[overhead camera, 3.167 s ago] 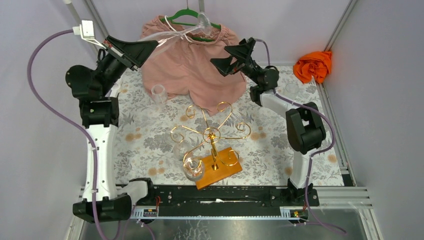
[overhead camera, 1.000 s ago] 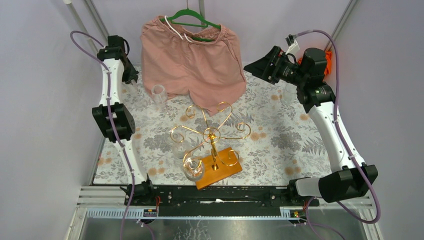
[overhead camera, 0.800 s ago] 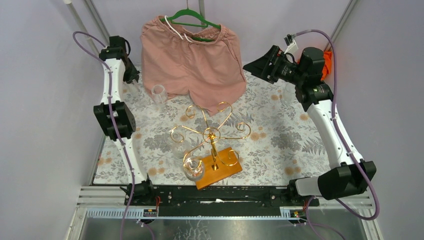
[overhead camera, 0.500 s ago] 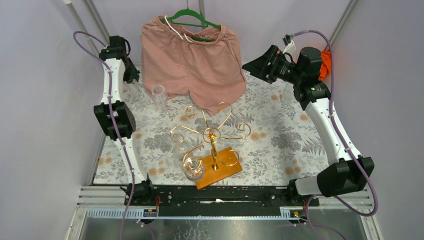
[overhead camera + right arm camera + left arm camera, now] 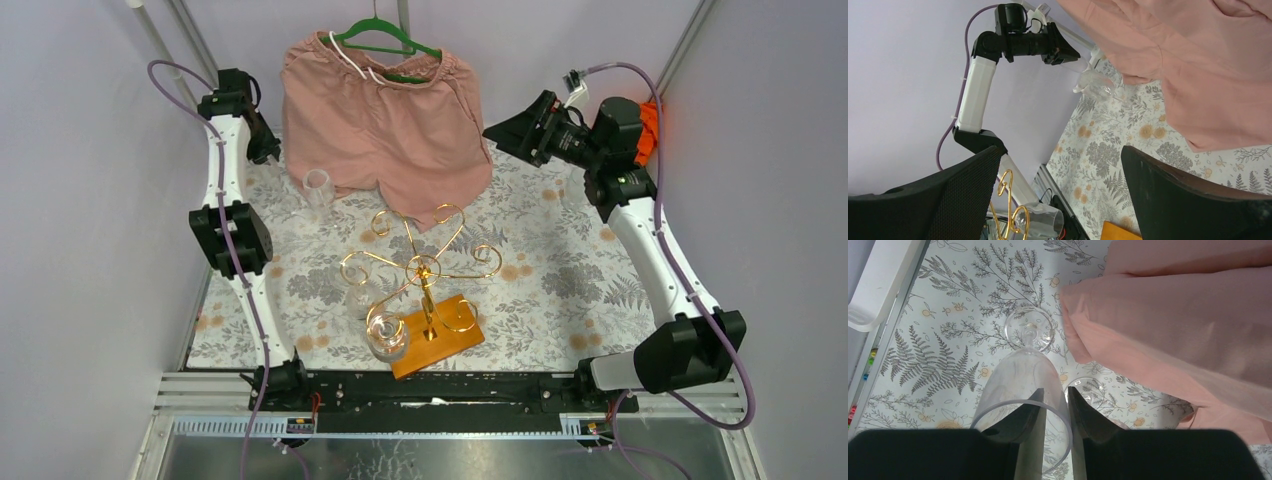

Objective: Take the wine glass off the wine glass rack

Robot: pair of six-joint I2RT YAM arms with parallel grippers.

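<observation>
The gold wine glass rack (image 5: 425, 268) stands mid-table on its orange-brown wooden base (image 5: 445, 338). A clear wine glass (image 5: 387, 335) hangs bowl-down from its near-left arm; it also shows in the right wrist view (image 5: 1045, 220). My left gripper (image 5: 264, 150) is at the far left back corner. In the left wrist view it (image 5: 1055, 390) is shut on the rim of another wine glass (image 5: 1020, 375), one finger inside and one outside. That glass stands upright with its foot (image 5: 1028, 330) on the tablecloth. My right gripper (image 5: 512, 130) is open and empty, high at the back right.
Pink shorts (image 5: 385, 120) hang on a green hanger (image 5: 375, 30) at the back centre. A clear glass (image 5: 317, 186) stands beside their left hem. An orange cloth (image 5: 650, 125) lies in the back right corner. The left arm's upright links (image 5: 228, 240) stand along the left edge.
3.2 s ago the left gripper held the glass high by the hanger; now it is low at the back left. In the last second the right gripper crept slightly left.
</observation>
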